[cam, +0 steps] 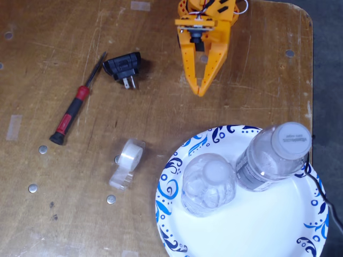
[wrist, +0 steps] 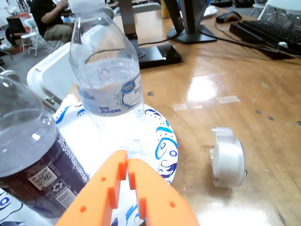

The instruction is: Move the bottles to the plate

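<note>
Gripper [cam: 201, 92] w/ orange jaws pressed together, holding nothing, tips aimed toward the plate [cam: 268, 230] but short of its rim, over bare table [cam: 64, 225]. Both bottles stand upright on plate: one [cam: 209, 184] centre-left, other [cam: 273, 156] at upper right. Tape roll [cam: 130, 155] beside plate on the left in fixed view.

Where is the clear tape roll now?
In the fixed view, the clear tape roll lies on the wooden table, left of the plate and below the black plug adapter.
</note>
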### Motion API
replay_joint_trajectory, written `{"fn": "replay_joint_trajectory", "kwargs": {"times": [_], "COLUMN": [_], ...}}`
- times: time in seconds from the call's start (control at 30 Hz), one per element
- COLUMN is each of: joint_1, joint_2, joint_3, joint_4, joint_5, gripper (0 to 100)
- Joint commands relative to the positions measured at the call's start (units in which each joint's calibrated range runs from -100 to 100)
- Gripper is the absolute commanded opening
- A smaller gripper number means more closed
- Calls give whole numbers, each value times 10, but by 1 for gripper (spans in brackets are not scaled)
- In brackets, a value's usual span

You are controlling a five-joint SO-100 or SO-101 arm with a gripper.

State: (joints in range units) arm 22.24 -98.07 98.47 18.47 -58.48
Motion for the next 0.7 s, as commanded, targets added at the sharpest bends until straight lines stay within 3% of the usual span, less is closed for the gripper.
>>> {"fn": "replay_joint_trajectory", "kwargs": {"times": [0.0, 0.67], "joint_1": [6, 5], "joint_2": [-6, -7], "joint_3": [5, 5], "joint_4": [22, 22], "joint_5": [1, 1], "gripper": [1, 1]}}
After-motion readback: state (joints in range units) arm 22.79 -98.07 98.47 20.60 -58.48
